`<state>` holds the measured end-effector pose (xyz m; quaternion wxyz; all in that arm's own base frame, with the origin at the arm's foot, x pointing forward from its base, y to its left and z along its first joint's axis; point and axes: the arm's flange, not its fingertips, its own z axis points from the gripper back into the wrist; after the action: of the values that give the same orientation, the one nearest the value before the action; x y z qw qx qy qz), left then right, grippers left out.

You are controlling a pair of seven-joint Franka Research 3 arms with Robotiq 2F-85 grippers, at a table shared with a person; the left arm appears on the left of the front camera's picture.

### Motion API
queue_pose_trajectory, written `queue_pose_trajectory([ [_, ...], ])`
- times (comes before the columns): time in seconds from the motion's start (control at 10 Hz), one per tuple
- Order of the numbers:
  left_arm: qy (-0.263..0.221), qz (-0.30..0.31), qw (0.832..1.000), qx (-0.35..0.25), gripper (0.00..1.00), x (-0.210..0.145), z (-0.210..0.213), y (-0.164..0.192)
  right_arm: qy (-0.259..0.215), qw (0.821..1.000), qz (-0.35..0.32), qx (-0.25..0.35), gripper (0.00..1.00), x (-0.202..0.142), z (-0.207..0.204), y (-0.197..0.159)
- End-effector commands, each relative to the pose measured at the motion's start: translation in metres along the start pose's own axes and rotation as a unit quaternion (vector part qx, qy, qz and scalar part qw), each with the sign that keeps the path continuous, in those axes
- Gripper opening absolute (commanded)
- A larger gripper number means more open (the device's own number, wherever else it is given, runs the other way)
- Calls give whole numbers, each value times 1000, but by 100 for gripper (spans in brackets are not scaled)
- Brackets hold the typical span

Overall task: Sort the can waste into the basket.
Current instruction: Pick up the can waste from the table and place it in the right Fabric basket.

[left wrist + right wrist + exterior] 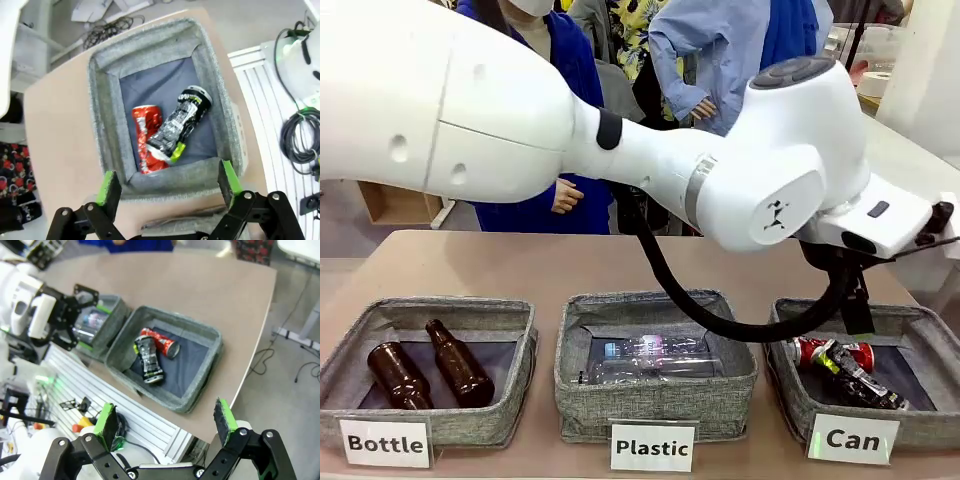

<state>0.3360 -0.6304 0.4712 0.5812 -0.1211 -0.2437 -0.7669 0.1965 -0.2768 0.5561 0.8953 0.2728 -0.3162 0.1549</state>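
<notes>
Can waste, one red crushed can (146,136) and one black-and-silver crushed can (181,121) touching it, lies inside the grey basket (790,385) labelled "Can", beside bins labelled "Plastic" (655,400) and "Bottle" (510,400); left gripper (169,190) hangs above, jaws spread and empty; right gripper (166,421) likewise spread and empty.

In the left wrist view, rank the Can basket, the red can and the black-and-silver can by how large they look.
1. Can basket, clearly largest.
2. Black-and-silver can, lying partly over the red one.
3. Red can, partly covered, so its full extent is hidden; the two cans may be alike in size.
</notes>
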Motion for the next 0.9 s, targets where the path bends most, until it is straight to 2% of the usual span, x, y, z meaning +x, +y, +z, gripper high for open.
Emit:
queue_pose_trajectory([
  [0.0, 38, 36, 999, -9, 100, -40, 48, -13, 0, 1000, 0, 0, 100, 0, 0, 0],
  [0.1, 56, 75, 996, -6, 100, -75, 82, -16, 41, 998, 37, 8, 100, 9, -15, 4],
  [0.2, 58, 113, 992, -4, 100, -104, 114, -19, 42, 998, 47, 28, 100, 24, -32, 14],
  [0.5, 13, 227, 974, -5, 100, -194, 191, -41, 78, 990, 53, 101, 100, 69, -113, 66],
  [0.7, -47, 290, 955, -30, 100, -271, 232, -53, 91, 984, 20, 149, 100, 88, -172, 106],
  [0.8, -93, 332, 937, -54, 100, -313, 255, -61, 92, 979, 0, 182, 100, 90, -201, 126],
])
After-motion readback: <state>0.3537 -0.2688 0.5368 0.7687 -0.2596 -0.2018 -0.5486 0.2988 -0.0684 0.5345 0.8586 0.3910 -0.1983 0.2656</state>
